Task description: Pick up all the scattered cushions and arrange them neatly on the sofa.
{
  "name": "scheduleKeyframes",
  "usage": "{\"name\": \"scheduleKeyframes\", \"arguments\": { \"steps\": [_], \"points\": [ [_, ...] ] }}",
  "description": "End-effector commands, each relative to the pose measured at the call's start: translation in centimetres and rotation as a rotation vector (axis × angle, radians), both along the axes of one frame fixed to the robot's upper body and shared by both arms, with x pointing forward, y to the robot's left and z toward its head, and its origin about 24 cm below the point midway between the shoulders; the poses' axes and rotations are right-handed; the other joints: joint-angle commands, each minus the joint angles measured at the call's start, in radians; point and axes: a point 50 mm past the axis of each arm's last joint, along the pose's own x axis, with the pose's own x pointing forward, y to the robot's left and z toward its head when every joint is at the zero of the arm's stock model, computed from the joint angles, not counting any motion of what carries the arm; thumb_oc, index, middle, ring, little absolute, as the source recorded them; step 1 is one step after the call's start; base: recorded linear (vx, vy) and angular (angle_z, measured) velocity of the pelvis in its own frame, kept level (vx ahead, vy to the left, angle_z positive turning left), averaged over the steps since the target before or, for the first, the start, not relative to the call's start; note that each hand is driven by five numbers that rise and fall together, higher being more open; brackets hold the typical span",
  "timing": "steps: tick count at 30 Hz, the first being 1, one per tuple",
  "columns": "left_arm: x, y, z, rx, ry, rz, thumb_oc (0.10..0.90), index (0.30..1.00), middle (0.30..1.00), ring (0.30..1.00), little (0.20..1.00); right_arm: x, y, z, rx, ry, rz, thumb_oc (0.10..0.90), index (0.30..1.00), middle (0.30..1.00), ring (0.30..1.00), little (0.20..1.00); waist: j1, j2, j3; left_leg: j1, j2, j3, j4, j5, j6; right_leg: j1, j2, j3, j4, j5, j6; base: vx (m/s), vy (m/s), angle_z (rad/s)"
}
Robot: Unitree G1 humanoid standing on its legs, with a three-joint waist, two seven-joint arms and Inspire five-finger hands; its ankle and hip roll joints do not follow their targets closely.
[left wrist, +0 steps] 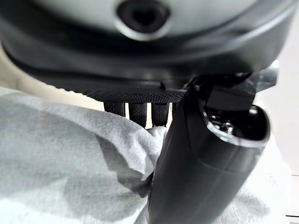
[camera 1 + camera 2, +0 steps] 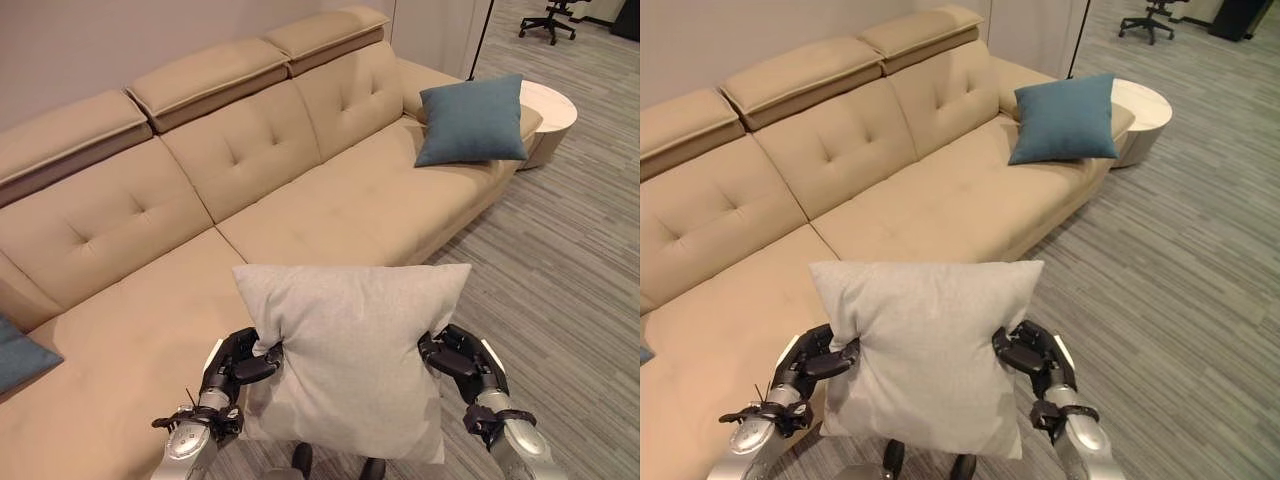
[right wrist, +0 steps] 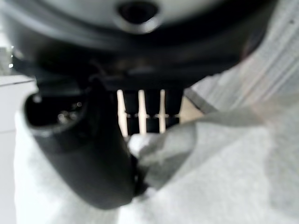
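Grey cushion [image 2: 350, 350] pinched at both edges by left hand [image 2: 235, 365] and right hand [image 2: 462, 362]; fabric-only pinch may slip short of sofa [image 2: 300, 200].

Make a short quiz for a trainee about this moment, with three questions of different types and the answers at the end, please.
1. True or false: the grey cushion already lies flat on the sofa.
2. Multiple choice: where is the blue cushion? A) on the floor; B) on the far end of the sofa seat, by the round side table; C) in the left hand.
3. Short answer: how is the grey cushion held?

Key
1. False. It is held up in front of the sofa.
2. B.
3. The left hand and the right hand each pinch one side edge of it, fingers and thumb closed on the cloth.
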Motion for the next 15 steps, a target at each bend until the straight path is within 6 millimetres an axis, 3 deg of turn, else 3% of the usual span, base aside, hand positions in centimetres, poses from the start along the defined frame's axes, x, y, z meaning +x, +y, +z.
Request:
{"name": "scheduleKeyframes", "arguments": {
  "steps": [1, 6, 8, 9, 11, 15],
  "points": [
    [3.6, -1.5, 5.8, -0.024, -0.321, -0.131, 0.400, 0.300, 0.300, 0.300, 0.300, 4.0, 4.5, 6.3, 0.046, -0.387, 0.168, 0.400, 0.300, 0.300, 0.300, 0.300, 0.020, -0.070, -0.051, -0.045, -0.038, 0.012, 0.106, -0.110, -0.005, 0.072, -0.049, 0.028, 0.077, -0.106, 0.088, 0.12, 0.097, -0.17],
    [3.0, -0.4, 5.8, -0.002, -0.308, -0.100, 0.400, 0.300, 0.300, 0.300, 0.300, 4.4, 5.6, 6.3, 0.060, -0.388, 0.201, 0.400, 0.300, 0.300, 0.300, 0.300, 0.057, -0.080, -0.041, 0.014, -0.038, 0.017, 0.077, -0.145, 0.042, 0.022, -0.083, 0.051, 0.269, -0.125, 0.125, 0.13, 0.142, -0.19],
    [2.9, 0.1, 5.8, 0.014, -0.303, -0.088, 0.400, 0.300, 0.300, 0.300, 0.300, 4.7, 6.2, 6.5, 0.066, -0.396, 0.223, 0.400, 0.300, 0.300, 0.300, 0.300, 0.056, -0.071, -0.023, 0.035, -0.041, 0.012, 0.082, -0.159, 0.071, -0.031, -0.101, 0.078, 0.404, -0.087, 0.152, 0.07, 0.132, -0.17],
    [2.9, 0.1, 5.8, 0.015, -0.303, -0.088, 0.400, 0.300, 0.300, 0.300, 0.300, 4.7, 6.2, 6.5, 0.066, -0.396, 0.223, 0.400, 0.300, 0.300, 0.300, 0.300, 0.056, -0.072, -0.024, 0.034, -0.041, 0.011, 0.081, -0.158, 0.071, -0.032, -0.101, 0.077, 0.404, -0.087, 0.152, 0.04, 0.097, 0.04],
    [2.8, 0.5, 5.8, 0.028, -0.303, -0.076, 0.400, 0.300, 0.300, 0.300, 0.300, 4.7, 6.7, 6.7, 0.071, -0.407, 0.236, 0.400, 0.300, 0.300, 0.300, 0.300, 0.046, -0.047, -0.007, 0.057, -0.033, -0.020, 0.078, -0.168, 0.093, -0.116, -0.089, 0.129, 0.538, -0.070, 0.173, 0.08, 0.104, 0.03],
    [3.0, 0.1, 5.8, 0.008, -0.311, -0.071, 0.400, 0.300, 0.300, 0.300, 0.300, 4.7, 6.6, 6.7, 0.060, -0.407, 0.244, 0.400, 0.300, 0.300, 0.300, 0.300, 0.039, -0.041, -0.010, 0.098, -0.037, -0.055, 0.035, -0.171, 0.090, -0.138, -0.083, 0.184, 0.444, -0.103, 0.149, 0.15, 0.003, 0.23]
  ]
}}
